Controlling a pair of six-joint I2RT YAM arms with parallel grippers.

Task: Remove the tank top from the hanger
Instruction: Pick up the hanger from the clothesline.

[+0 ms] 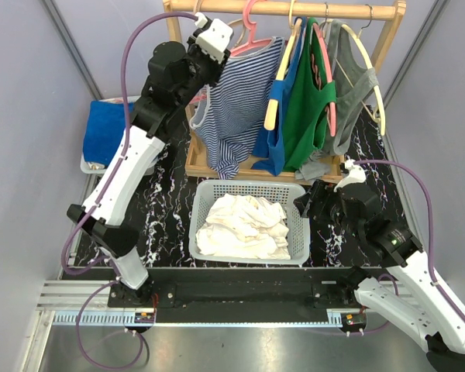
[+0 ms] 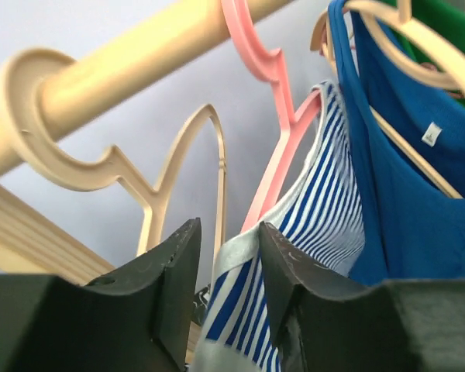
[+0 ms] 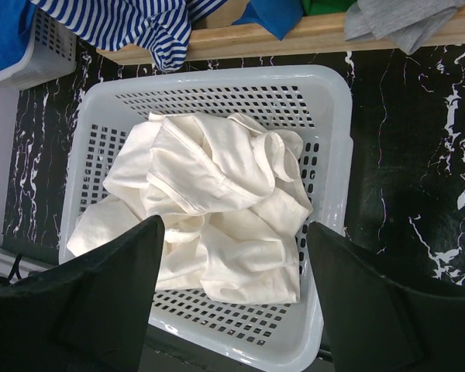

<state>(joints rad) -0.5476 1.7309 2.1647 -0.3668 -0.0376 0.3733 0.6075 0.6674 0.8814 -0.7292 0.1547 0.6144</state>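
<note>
At the rail | left gripper pinching strap of striped tank top | likely soft, light: hold strap beside pink hanger | right gripper wide

tank top lower half cut off at btm edge, rail blurred, left tool hold on it unclear

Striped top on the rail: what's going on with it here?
The left gripper is up at the rail with the strap of the striped top between its fingers; a firm pinch can't be confirmed. The top hangs on the pink hanger. The right gripper hovers open over the basket of white clothes.
</note>
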